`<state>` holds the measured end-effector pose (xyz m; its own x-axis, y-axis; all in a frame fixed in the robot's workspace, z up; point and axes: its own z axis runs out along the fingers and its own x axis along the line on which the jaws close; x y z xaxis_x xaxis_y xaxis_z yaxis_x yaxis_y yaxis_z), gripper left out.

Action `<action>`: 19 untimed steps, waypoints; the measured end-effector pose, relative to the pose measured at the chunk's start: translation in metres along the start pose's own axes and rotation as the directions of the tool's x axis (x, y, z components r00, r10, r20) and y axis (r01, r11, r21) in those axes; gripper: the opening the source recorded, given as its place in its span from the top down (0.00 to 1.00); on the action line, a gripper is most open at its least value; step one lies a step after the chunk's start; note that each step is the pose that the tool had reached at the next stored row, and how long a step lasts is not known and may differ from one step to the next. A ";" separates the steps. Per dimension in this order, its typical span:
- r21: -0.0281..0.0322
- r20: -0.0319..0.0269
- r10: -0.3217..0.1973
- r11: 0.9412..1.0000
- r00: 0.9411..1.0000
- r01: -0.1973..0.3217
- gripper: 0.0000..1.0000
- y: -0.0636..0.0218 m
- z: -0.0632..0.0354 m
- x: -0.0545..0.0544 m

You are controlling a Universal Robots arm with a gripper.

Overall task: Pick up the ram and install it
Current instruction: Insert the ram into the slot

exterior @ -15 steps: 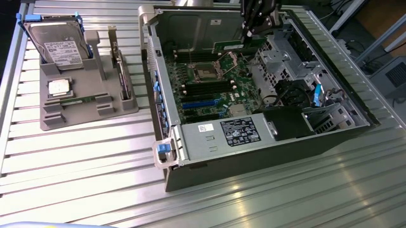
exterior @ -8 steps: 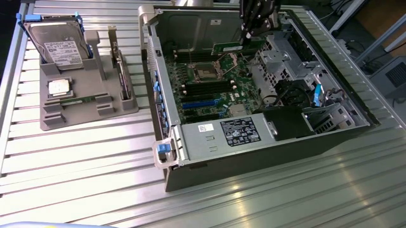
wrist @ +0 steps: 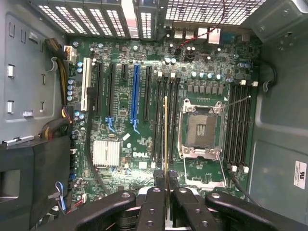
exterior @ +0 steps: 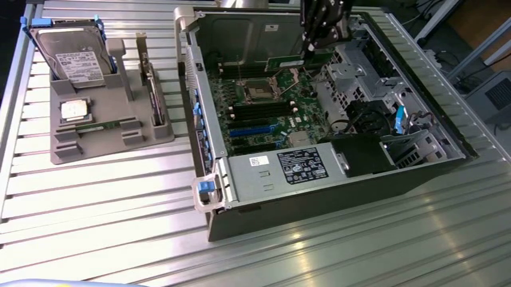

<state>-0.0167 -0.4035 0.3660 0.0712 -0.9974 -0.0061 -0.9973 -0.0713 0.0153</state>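
Claw point(wrist: 166, 184) pinched the ram point(wrist: 166, 137) edge-on, stick hanging straight beneath it, long axis running along the black memory slots point(wrist: 158, 120) beside the processor socket point(wrist: 199, 126), apparently unseated.

Ram point(exterior: 291, 61): thin, narrow green board stick, pinched at its upper edge by the gripper point(exterior: 313, 51). It is held on edge with its long side level, inside the far end of the open case point(exterior: 239, 36). From the wrist it shows edge-on as a thin line, parallel to the dark memory slots point(wrist: 159, 125) beside the processor socket point(wrist: 201, 126). Contact with a slot cannot be told.
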 end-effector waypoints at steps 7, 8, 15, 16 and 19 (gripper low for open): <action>0.000 0.000 0.000 1.000 1.000 0.000 0.87 0.0013 0.0054 0.000; 0.000 0.000 0.000 1.000 1.000 0.000 0.87 0.0013 0.0058 0.000; 0.000 0.000 0.000 1.000 1.000 0.000 0.87 0.0027 0.0105 0.000; 0.000 0.000 0.000 1.000 1.000 0.000 0.87 0.0031 0.0114 0.000; 0.000 0.000 0.000 1.000 1.000 0.000 0.87 0.0039 0.0132 0.000</action>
<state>-0.0207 -0.4035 0.3528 0.0712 -0.9974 -0.0060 -0.9973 -0.0713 0.0154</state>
